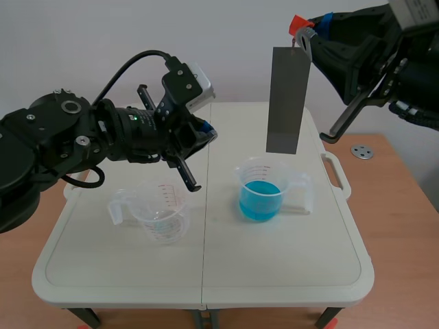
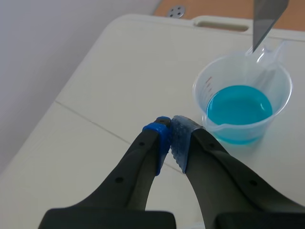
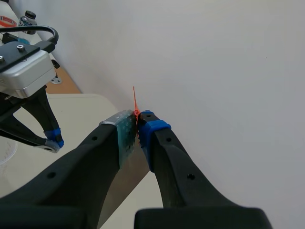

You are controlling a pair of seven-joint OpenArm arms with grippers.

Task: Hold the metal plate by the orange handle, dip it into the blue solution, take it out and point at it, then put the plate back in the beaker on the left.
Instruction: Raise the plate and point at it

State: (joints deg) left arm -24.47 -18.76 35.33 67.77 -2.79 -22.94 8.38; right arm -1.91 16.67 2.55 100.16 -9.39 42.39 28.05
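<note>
Above the blue-filled cup [image 1: 264, 190] we list one grey metal plate [image 1: 287, 99], hanging upright with its lower edge clear of the rim and of the blue solution [image 1: 259, 200].
Right end effector [image 1: 306, 35]: fingers pinching the orange handle [image 1: 298, 25] at the plate's top.
Left end effector [image 1: 208, 133]: fingers pressed together on nothing, hovering over the table [image 1: 274, 264] beside the plate, apart from it.
Empty cup [image 1: 161, 212]: standing on the table, left of the blue-filled one.
</note>
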